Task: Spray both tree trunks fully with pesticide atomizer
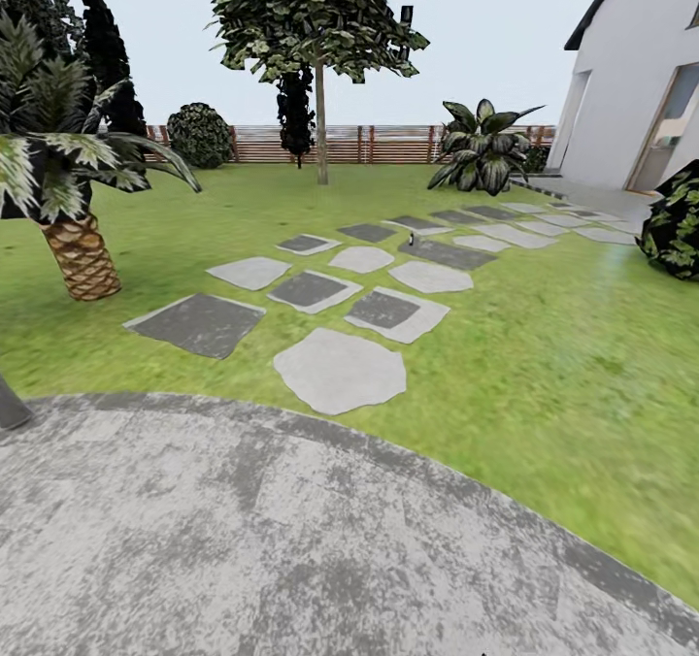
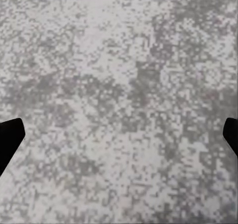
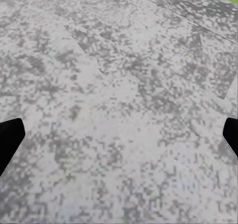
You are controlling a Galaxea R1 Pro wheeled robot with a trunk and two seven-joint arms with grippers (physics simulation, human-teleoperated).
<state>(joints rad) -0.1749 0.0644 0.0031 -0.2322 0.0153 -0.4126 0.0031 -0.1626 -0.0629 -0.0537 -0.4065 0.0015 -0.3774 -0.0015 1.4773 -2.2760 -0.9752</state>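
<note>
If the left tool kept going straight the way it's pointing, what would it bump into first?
The grey stone paving. The left tool is open and points right at it, nothing between; how far is unclear.

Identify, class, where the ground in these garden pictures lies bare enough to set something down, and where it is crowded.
Free: the grey paving in the foreground, bordered by the lawn; the grass right of the stepping stones. Crowded: the left edge by the palm, and the right edge by the dark shrub.
</note>
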